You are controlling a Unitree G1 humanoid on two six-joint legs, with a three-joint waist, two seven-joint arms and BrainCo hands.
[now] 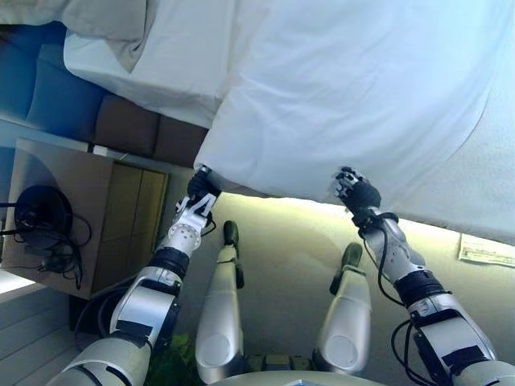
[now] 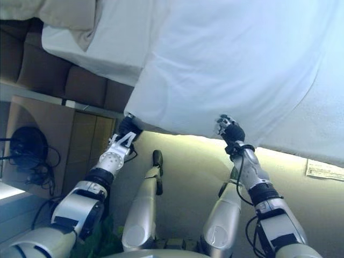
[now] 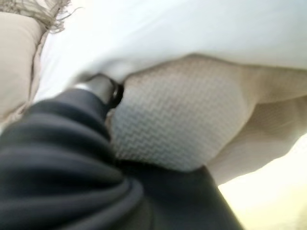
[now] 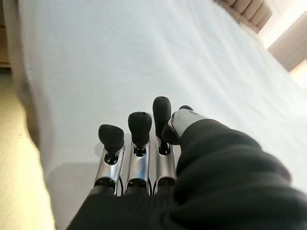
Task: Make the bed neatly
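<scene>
Both hands meet the white duvet (image 1: 362, 96) edge: left hand (image 1: 201, 186) hidden underneath, right hand (image 4: 144, 143) with fingers curled against it.

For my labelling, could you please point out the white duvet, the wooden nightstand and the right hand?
white duvet (image 1: 362, 96): left eye view, its broad middle.
wooden nightstand (image 1: 121, 217): left eye view, its front.
right hand (image 4: 139, 143): right wrist view, a finger.

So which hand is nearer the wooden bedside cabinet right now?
Left. The left hand is at the white duvet's corner, just beside the bedside cabinet. The right hand is at the duvet's edge, further along, away from the cabinet.
</scene>
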